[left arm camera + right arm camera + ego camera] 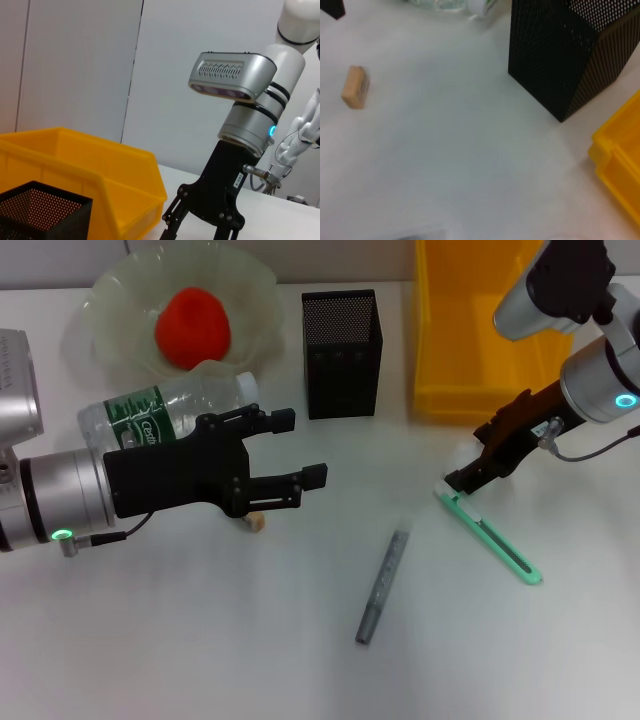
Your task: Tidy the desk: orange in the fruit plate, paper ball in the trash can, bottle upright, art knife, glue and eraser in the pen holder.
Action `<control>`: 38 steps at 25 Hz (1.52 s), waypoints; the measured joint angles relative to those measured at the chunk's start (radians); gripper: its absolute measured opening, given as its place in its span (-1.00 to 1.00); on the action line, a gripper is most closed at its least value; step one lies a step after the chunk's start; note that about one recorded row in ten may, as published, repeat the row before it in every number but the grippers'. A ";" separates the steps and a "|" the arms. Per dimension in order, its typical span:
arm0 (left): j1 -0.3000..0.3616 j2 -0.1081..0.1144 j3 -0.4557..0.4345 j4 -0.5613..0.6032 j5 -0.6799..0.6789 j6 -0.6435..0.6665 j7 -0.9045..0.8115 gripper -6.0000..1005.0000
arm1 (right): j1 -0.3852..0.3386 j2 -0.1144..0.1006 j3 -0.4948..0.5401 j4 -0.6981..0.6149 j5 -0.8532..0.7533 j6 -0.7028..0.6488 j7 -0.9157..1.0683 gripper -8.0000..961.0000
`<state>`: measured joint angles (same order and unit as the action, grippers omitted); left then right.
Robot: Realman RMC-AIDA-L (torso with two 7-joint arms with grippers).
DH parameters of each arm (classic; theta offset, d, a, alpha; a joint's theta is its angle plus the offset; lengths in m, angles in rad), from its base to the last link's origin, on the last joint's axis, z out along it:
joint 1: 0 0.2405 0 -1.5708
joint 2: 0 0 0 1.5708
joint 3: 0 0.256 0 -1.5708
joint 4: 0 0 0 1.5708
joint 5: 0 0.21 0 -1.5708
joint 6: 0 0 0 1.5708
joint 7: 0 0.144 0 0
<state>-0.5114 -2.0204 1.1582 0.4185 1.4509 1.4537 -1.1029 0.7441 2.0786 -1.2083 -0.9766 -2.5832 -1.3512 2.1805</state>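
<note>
Under the left gripper (305,448), jaws spread, the eraser (256,523) is half hidden; right gripper's (462,480) jaws unclear.

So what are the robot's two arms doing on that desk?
The right gripper is down at the end of the green art knife. The left gripper is open above the lying bottle, near the eraser. The orange already sits in the fruit plate.

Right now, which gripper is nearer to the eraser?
The left gripper, open, hovers right above the eraser. The right gripper is far across the desk, down at the end of the green art knife.
</note>
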 joint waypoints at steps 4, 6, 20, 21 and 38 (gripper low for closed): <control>-0.001 0.000 0.000 0.001 -0.001 0.000 0.000 0.68 | -0.003 0.000 -0.001 0.005 -0.007 0.009 -0.001 0.59; -0.001 0.000 0.000 0.003 -0.001 0.000 0.000 0.68 | -0.004 0.000 -0.001 0.013 -0.018 0.011 -0.001 0.56; -0.001 -0.003 0.000 0.005 -0.004 0.002 0.000 0.68 | -0.010 0.000 0.054 -0.113 0.031 -0.137 0.016 0.11; -0.001 -0.003 0.000 0.005 -0.004 0.003 0.000 0.68 | -0.010 0.000 0.083 -0.154 0.044 -0.177 0.026 0.10; 0.002 -0.008 0.000 0.005 -0.008 0.008 0.000 0.68 | -0.010 -0.017 0.282 -0.228 0.053 0.076 0.080 0.23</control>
<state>-0.5089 -2.0280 1.1582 0.4234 1.4432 1.4619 -1.1030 0.7337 2.0619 -0.9264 -1.2043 -2.5306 -1.2749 2.2602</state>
